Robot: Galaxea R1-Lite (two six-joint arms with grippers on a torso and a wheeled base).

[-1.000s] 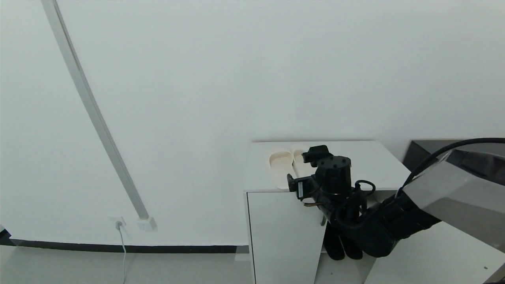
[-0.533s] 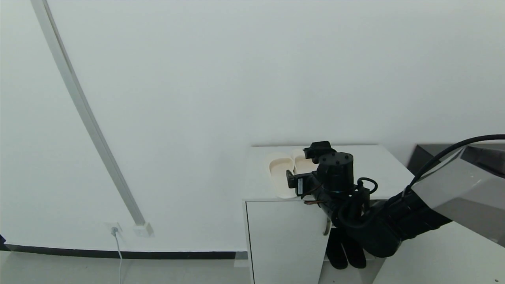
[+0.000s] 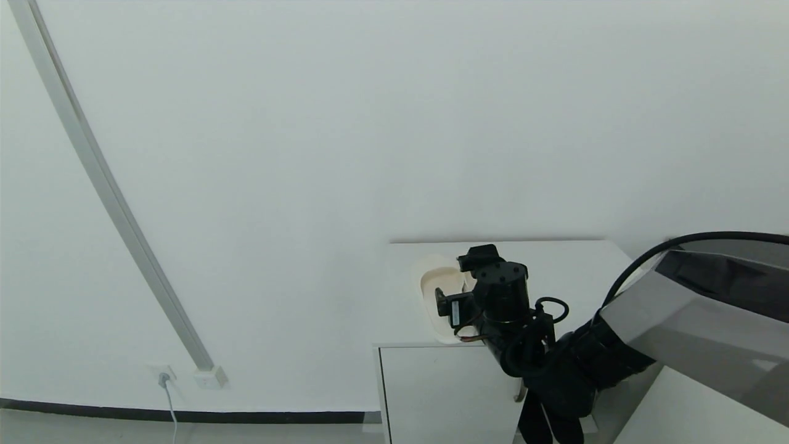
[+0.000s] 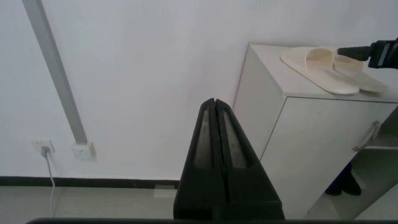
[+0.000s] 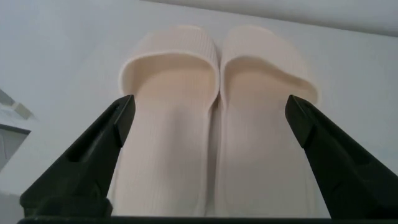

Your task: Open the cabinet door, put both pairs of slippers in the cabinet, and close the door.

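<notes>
- I am watching the right gripper point(image 5: 207, 111) hovering over the cabinet point(image 3: 567, 265) top, claw spread wide open and gripping nothing.
- The cream slippers point(image 5: 171, 137) are lying side by side on the cabinet top, near its front edge toward the left corner, toes pointing at the wall. The open fingers point(image 5: 93, 155) are standing to either side of the pair, just above it; I cannot tell whether they are touching.
- The left gripper point(image 4: 214, 107) is hanging out in front of the wall, well apart from the cabinet's left side, its claw pressed fully closed and empty.
- The left cabinet door point(image 3: 444, 394) is sitting closed. To the right of its handle point(image 4: 367, 135) the compartment is showing open, with the black slippers point(image 4: 344, 182) already resting low inside.
- A grey cable duct point(image 3: 105, 185) is running down the wall to a socket point(image 3: 163, 374).
</notes>
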